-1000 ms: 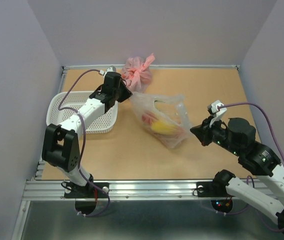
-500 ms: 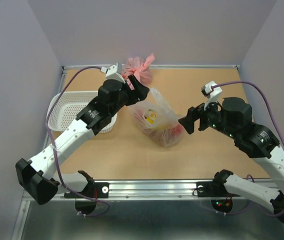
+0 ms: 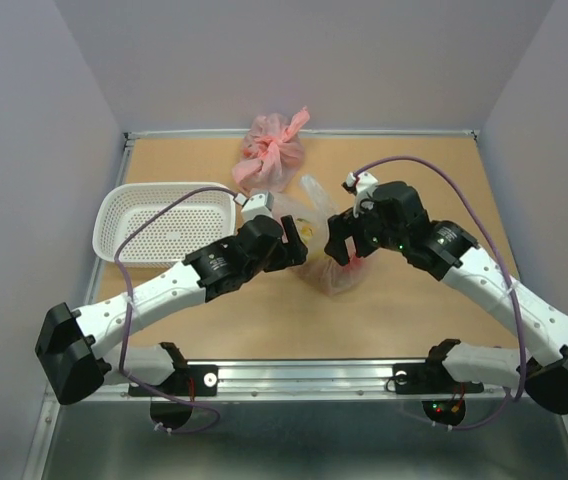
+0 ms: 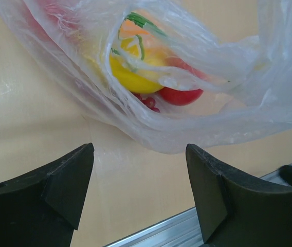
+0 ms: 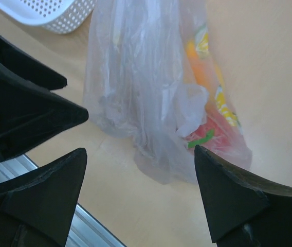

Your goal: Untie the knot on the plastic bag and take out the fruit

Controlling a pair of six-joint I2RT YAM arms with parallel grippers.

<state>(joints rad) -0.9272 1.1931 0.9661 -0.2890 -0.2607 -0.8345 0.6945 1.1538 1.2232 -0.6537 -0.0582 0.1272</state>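
Note:
The clear plastic bag (image 3: 326, 262) lies mid-table, its gathered top (image 3: 314, 190) standing up toward the back. I cannot make out the knot. Fruit shows through the plastic: a yellow one (image 4: 133, 78), a red one (image 4: 182, 95) and an orange one (image 5: 200, 67). My left gripper (image 3: 296, 240) is open at the bag's left side, the bag (image 4: 197, 118) just beyond its fingertips (image 4: 141, 190). My right gripper (image 3: 341, 246) is open at the bag's right side, the bag's lower end (image 5: 161, 154) just ahead of its gap (image 5: 141, 198). Neither holds anything.
A white perforated basket (image 3: 116, 232) sits at the left, its corner (image 5: 53, 13) also in the right wrist view. A tied pink bag (image 3: 270, 156) lies by the back wall. The metal rail (image 3: 294, 372) runs along the near table edge.
Both grippers have opened and swung inward from the bag's outer ends to its middle, one on each side. The bag has drawn together into a narrower, upright bundle.

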